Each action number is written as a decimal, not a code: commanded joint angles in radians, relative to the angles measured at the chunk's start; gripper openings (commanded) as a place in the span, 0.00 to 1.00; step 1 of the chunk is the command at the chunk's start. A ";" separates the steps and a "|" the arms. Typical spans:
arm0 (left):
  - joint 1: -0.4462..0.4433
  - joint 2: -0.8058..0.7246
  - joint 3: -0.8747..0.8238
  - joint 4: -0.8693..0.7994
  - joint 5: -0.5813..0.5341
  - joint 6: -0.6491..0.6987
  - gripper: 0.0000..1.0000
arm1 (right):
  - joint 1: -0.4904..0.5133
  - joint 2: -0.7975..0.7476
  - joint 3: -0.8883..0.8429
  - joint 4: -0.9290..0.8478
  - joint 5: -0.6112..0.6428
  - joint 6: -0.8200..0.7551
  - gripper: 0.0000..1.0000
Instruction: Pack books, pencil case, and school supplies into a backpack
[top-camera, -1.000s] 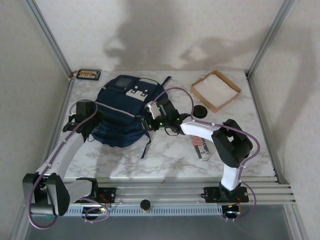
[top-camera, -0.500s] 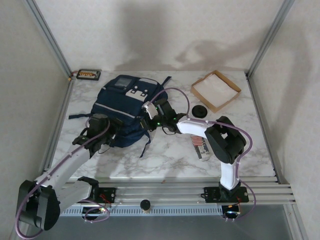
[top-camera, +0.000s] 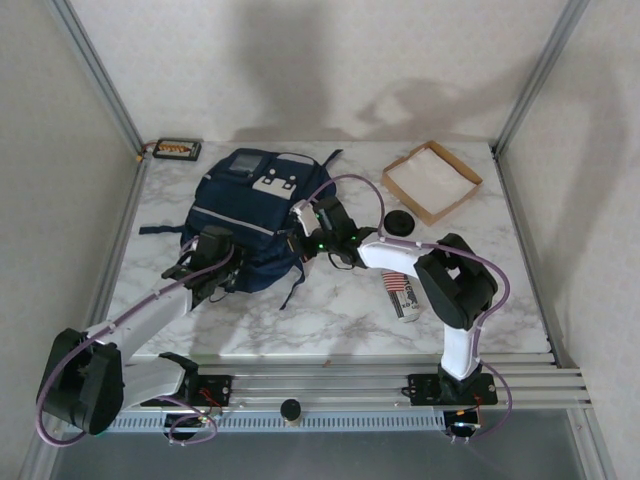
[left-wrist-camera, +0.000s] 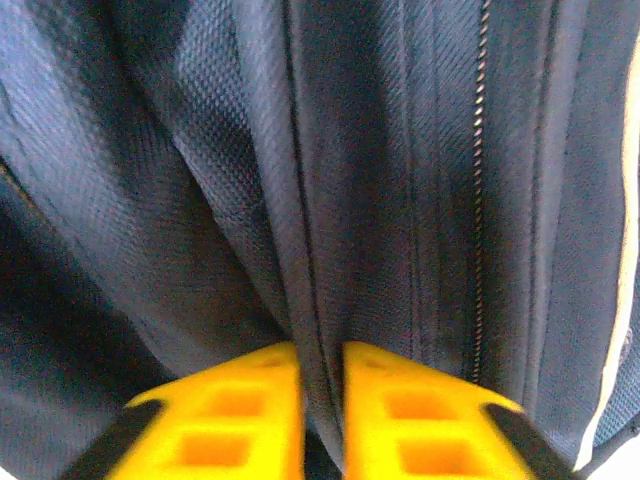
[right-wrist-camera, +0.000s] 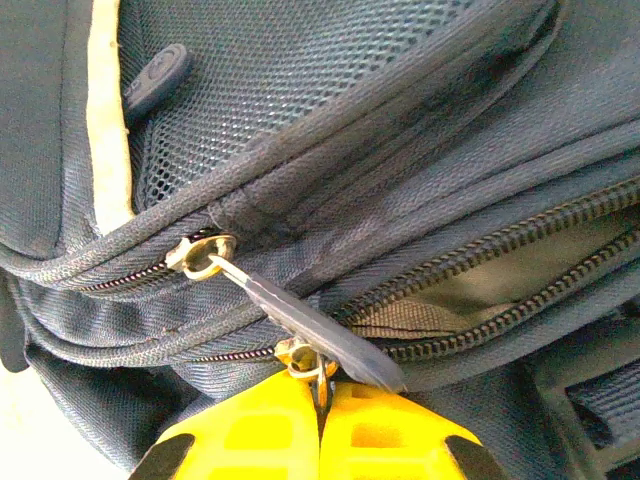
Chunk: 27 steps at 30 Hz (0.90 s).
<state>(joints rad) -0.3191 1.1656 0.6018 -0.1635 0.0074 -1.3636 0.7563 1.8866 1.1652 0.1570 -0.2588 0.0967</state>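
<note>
**Marble counter (top-camera: 340, 310): opening the backpack zip, both grippers clenched**

Far left corner: a small flat case (top-camera: 175, 150), well apart, no issue.

My left gripper (left-wrist-camera: 322, 365) is clamped on a fold of navy fabric at the near left side of the backpack (top-camera: 250, 190). The bag lies flat on the back-left of the counter. That grip is my anchor: hold firm and pull slightly outward so the zip track goes taut.

My right gripper (right-wrist-camera: 322, 400) is pinched shut on the metal zipper pull (right-wrist-camera: 303, 358) at the bag's near right edge. The zip mouth (right-wrist-camera: 470, 290) beside it gapes only a little, so I judge most of the track is yet to open.

Plan: drag the pull along the track line, away from the gap. Not upward, or the ring may slip out.

Watch the dark tab (right-wrist-camera: 320, 335) of the second slider (right-wrist-camera: 205, 255). It lies across my fingertips and could snag. A loose strap (top-camera: 292, 290) trails on the counter near my right arm.

Further right: black disc (top-camera: 400, 222), striped tube (top-camera: 403, 295), cardboard tray (top-camera: 432, 180). All are apart from the bag.
</note>
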 joint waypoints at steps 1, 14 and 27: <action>0.057 -0.025 -0.026 -0.050 -0.110 -0.007 0.05 | -0.053 -0.024 0.030 -0.014 0.078 0.009 0.01; 0.140 -0.079 -0.041 -0.134 -0.125 0.108 0.00 | -0.171 0.034 0.193 -0.137 -0.028 0.033 0.02; 0.140 -0.043 0.028 -0.152 -0.061 0.260 0.06 | -0.199 0.019 0.202 -0.170 -0.100 0.099 0.19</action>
<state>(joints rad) -0.2092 1.1164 0.6037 -0.2031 0.0227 -1.1797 0.5907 1.9636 1.3960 -0.0044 -0.3962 0.1596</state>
